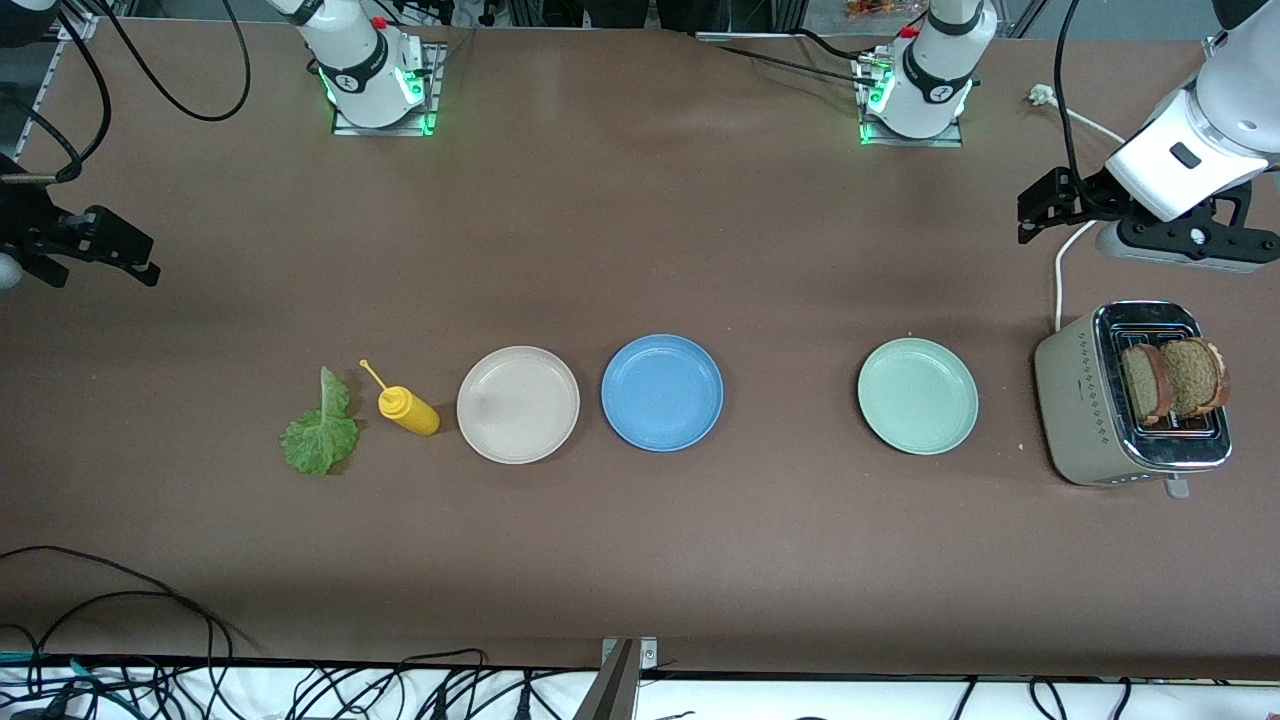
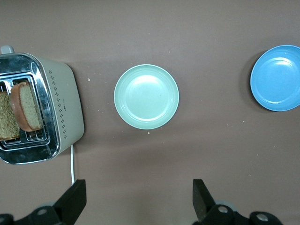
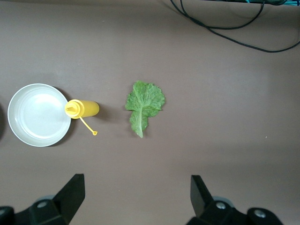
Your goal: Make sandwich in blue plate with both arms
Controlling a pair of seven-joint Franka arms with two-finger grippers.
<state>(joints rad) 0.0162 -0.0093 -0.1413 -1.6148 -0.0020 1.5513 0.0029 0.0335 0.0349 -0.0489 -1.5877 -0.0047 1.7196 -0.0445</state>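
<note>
Bread slices [image 1: 1172, 381] are standing upright in the toaster [image 1: 1085, 405], at the left arm's end of the bench, just under the left end effector [image 1: 1040, 205], which we are seeing wide open and empty. Lettuce leaf [image 1: 320, 430] is lying below the right end effector [image 1: 85, 245], likewise open, empty. Blue plate [image 1: 662, 392] is sitting bare midway between.

beige plate [image 1: 518, 404], pale green plate [image 1: 917, 395], toaster [image 1: 1085, 410] — yellow squeeze bottle [image 1: 408, 409] lying flat
</note>
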